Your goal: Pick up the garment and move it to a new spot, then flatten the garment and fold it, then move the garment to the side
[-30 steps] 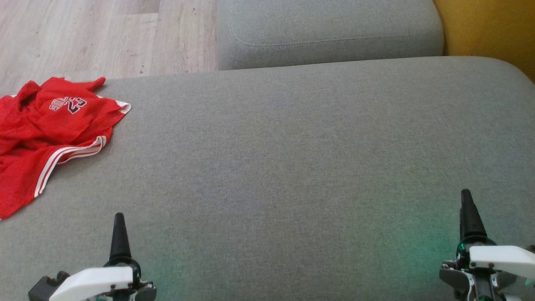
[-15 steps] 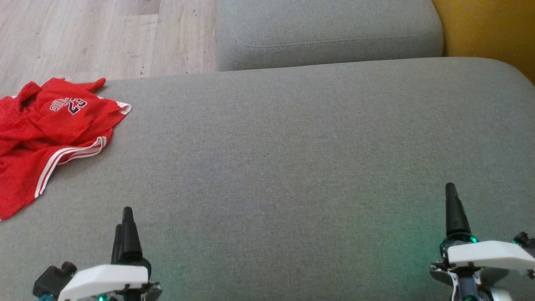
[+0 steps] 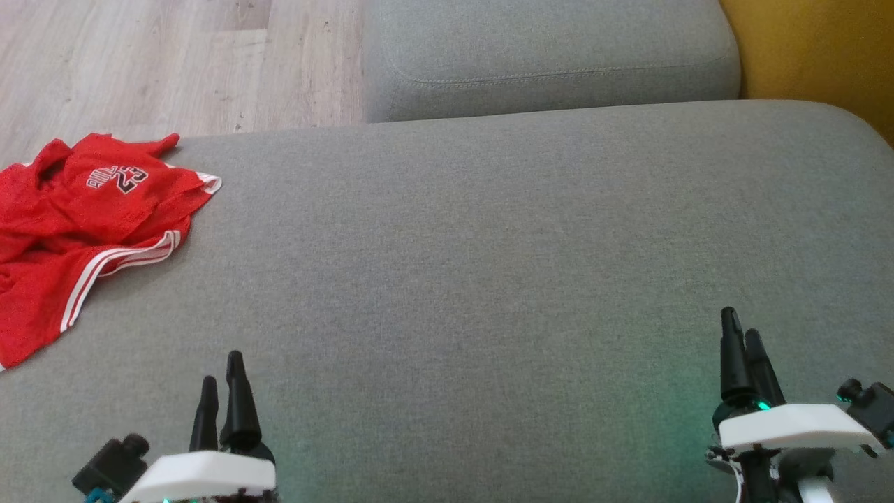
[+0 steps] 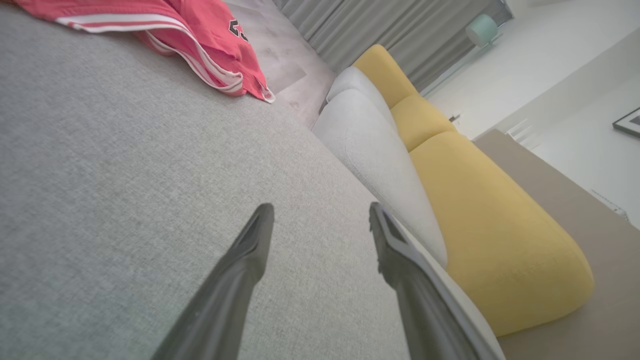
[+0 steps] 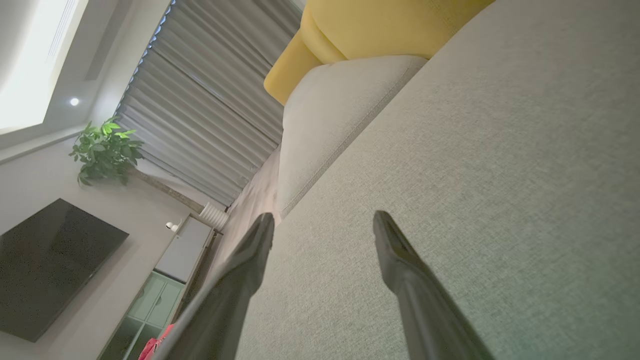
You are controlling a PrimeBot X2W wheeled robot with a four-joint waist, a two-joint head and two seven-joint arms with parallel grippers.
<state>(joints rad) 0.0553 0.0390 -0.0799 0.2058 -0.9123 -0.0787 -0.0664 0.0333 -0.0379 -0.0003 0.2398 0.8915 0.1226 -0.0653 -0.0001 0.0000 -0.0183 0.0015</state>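
left end effector [image 3: 222,369] and right end effector [image 3: 740,323] — both parted, empty, pointing forward

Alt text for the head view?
A crumpled red garment lies at the left edge of a grey cushion. The left gripper and right gripper, both open and empty, sit at the lower corners, apart from it. Wood floor and a second cushion lie beyond.
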